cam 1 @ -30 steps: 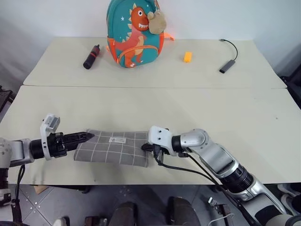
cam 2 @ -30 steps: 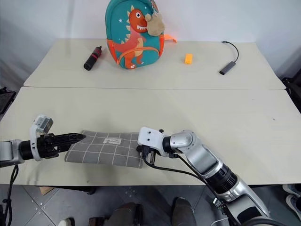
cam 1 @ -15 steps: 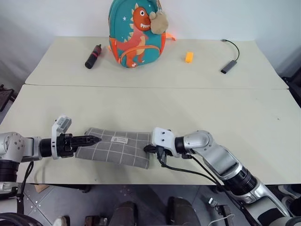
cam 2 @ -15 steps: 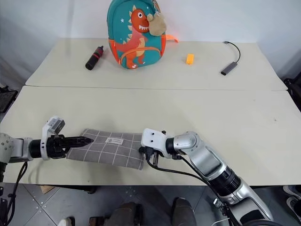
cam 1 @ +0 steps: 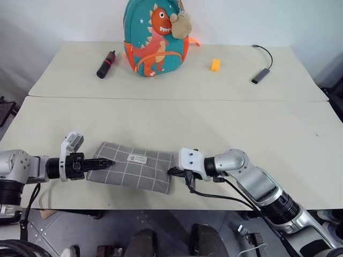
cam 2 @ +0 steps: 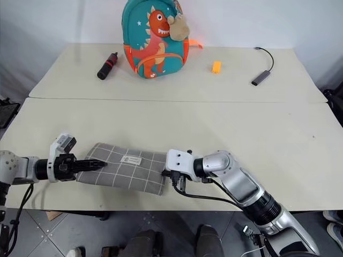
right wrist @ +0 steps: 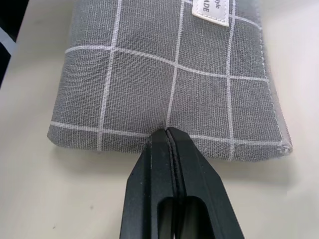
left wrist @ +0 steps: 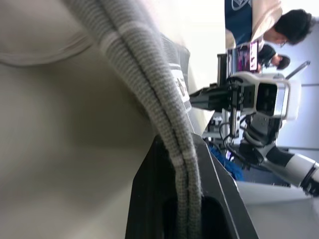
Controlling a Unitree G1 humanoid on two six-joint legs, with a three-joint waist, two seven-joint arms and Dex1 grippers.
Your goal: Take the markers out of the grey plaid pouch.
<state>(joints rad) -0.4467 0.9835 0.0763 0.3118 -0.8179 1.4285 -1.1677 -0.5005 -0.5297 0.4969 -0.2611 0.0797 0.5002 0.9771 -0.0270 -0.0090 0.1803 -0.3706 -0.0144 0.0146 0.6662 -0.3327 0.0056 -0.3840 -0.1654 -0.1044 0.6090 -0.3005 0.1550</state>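
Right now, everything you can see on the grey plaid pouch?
The grey plaid pouch is flat grey woven fabric with white grid lines and a small white label, lying closed near the table's front edge. The left gripper is shut on its left end, the right gripper shut at its right edge. No markers visible.

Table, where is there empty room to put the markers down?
The near table is bare right of the right tool, and between the grey plaid pouch and the seam. Crowded: the far table, with backpack, black-and-red cylinder, orange block and adapter.
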